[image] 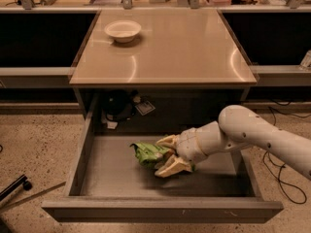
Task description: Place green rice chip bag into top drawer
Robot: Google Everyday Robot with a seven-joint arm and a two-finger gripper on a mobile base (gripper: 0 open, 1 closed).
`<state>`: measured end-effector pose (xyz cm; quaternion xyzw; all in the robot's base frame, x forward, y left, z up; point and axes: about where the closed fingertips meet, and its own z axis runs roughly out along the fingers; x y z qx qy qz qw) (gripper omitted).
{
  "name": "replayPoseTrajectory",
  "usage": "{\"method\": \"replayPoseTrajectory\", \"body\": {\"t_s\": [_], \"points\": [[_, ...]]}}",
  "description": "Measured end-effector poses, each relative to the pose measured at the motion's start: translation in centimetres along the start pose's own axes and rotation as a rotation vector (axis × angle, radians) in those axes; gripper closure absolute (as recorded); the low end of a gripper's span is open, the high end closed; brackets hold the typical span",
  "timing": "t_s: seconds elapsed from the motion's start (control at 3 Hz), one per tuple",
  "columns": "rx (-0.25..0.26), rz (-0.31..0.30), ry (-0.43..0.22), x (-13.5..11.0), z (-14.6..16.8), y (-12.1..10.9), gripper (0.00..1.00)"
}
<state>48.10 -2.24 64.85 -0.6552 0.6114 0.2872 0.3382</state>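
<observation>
The green rice chip bag (148,154) lies crumpled on the flat grey bottom of the top drawer (112,176), which is pulled wide open below the tabletop. My gripper (163,155) reaches in from the right, down inside the drawer. Its two cream fingers (171,167) stand on either side of the bag's right end, spread wide open. The bag's right part is hidden behind the fingers. The bag rests near the drawer's middle.
A white round bowl (123,30) stands at the back left of the beige tabletop (175,52). Dark objects and a small card (145,107) sit in the recess behind the drawer. Cables lie on the floor at right (286,188). A black bar lies at lower left (12,187).
</observation>
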Motion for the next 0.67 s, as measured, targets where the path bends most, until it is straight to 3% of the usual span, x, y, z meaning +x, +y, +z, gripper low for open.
{"method": "replayPoseTrajectory", "body": {"t_s": [0.33, 0.67], "points": [[0.000, 0.000, 0.000, 0.00, 0.00, 0.00, 0.00], [0.000, 0.000, 0.000, 0.00, 0.00, 0.00, 0.00]]}}
